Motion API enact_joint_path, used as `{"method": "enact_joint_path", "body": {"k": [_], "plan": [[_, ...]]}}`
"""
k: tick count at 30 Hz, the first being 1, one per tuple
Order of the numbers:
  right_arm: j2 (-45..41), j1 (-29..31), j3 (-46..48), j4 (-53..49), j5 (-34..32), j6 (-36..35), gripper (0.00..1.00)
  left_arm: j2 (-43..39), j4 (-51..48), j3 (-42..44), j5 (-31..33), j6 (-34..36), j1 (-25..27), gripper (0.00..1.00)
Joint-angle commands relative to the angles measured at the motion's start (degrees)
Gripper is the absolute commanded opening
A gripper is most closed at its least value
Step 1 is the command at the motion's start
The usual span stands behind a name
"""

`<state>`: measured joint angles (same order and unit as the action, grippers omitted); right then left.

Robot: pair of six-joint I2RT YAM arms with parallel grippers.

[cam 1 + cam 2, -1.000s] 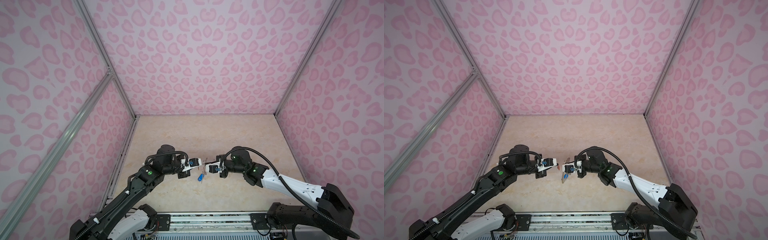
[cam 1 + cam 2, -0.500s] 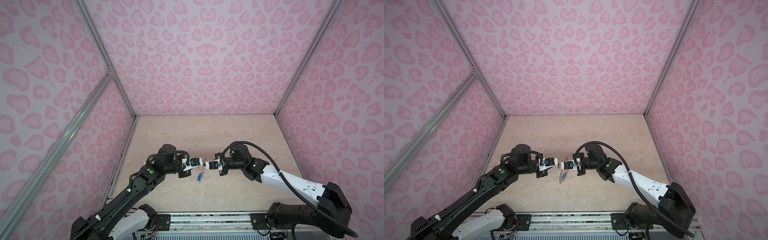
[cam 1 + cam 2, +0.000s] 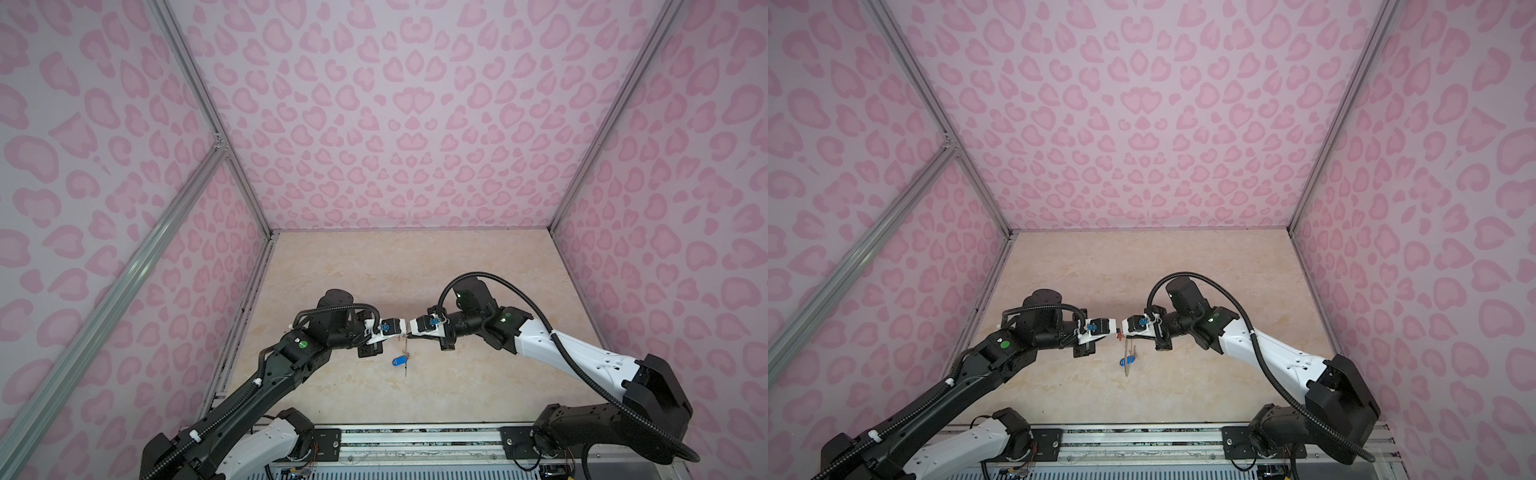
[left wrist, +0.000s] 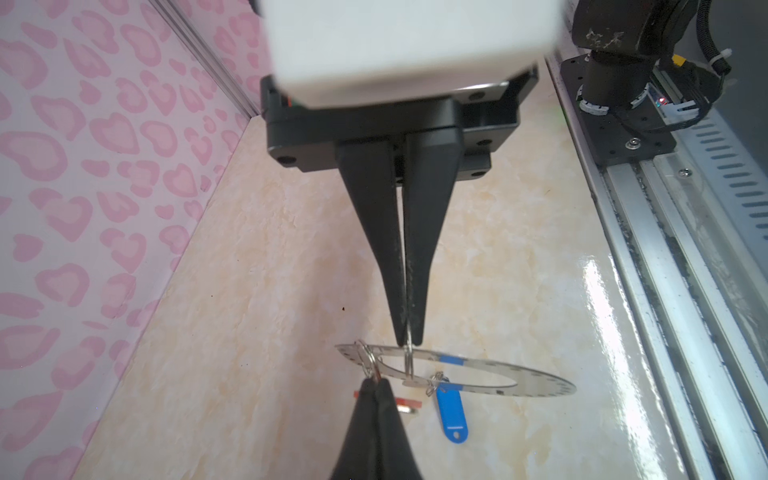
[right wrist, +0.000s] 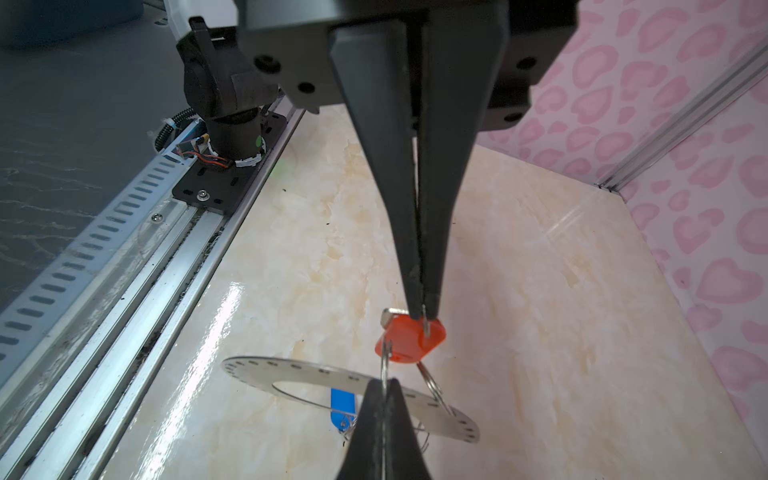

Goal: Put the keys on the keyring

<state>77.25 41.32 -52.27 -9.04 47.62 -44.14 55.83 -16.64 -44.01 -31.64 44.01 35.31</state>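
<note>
A blue mark on each gripper housing in both top views is too small to read. The blue tag (image 4: 451,411) and the red-orange tag (image 5: 409,340) show no legible writing. A blue strip lies on the keyring (image 4: 519,380).

The keyring hangs low in the middle of both top views, between the two gripper tips. The blue tag dangles just below it (image 3: 400,360). The red-orange tag sits at the left gripper's tip.

The marble-look table (image 3: 415,266) is open from there up to the pink heart-print walls (image 3: 395,124). A metal rail (image 3: 415,436) borders the table along the bottom of the frame.

Both arms reach inward from the lower corners, elbows bent, with the grippers level and pointing tip to tip. The right gripper has its jaws pressed together on a thin wire loop (image 4: 409,365) that passes round the keyring's band. The left gripper has its jaws pinched on a wire ring (image 5: 426,326) at the red-orange tag.
</note>
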Motion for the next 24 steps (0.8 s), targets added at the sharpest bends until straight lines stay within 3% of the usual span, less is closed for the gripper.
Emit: {"method": "enact_joint_path", "body": {"k": [1,24], "plan": [[0.40,-0.27,-0.66,-0.71,2.18,0.55,0.00,0.30,0.42,-1.07,-1.40,1.07,0.46,0.03],[1.76,-0.61,-2.13,-3.25,4.04,0.39,0.00,1.65,-0.40,-1.43,-3.33,2.73,1.51,0.03]]}}
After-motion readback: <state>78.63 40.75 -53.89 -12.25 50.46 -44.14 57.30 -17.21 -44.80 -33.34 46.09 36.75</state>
